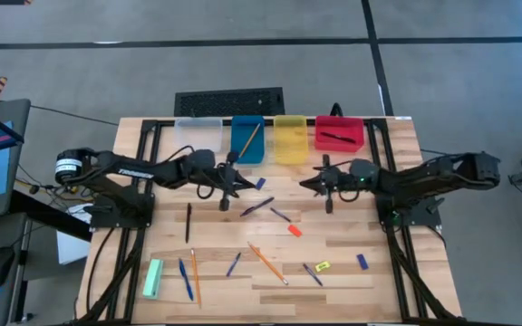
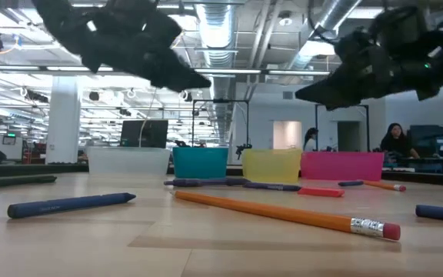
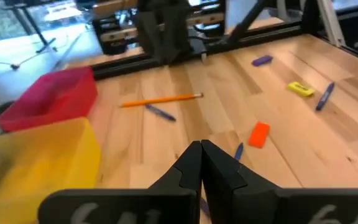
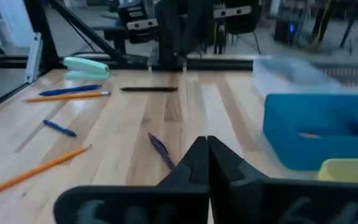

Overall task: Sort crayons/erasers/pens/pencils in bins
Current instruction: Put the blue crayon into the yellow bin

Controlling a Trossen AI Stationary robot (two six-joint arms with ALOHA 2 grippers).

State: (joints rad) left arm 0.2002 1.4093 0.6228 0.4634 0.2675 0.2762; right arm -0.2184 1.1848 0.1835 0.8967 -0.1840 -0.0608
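Observation:
Four bins stand in a row at the table's far edge: clear [image 1: 198, 134], blue [image 1: 247, 140] with an orange pencil in it, yellow [image 1: 290, 139], and red [image 1: 340, 133] with a dark pen in it. Pens [image 1: 257, 206], pencils [image 1: 266, 263] and erasers [image 1: 294, 230] lie flat and scattered on the wood. My left gripper [image 3: 201, 144] hovers shut and empty in front of the blue bin. My right gripper [image 4: 206, 140] hovers shut and empty in front of the yellow and red bins. The two point toward each other, clear of the table [image 2: 202, 81] [image 2: 302, 96].
A black pen [image 1: 188, 222], a second pencil [image 1: 194, 276], blue pens [image 1: 185, 279] [image 1: 233, 263], a yellow eraser [image 1: 323, 266], a blue eraser [image 1: 362, 261] and a pale green block [image 1: 153, 278] lie toward the near edge. A small blue piece [image 1: 260, 182] lies between the grippers.

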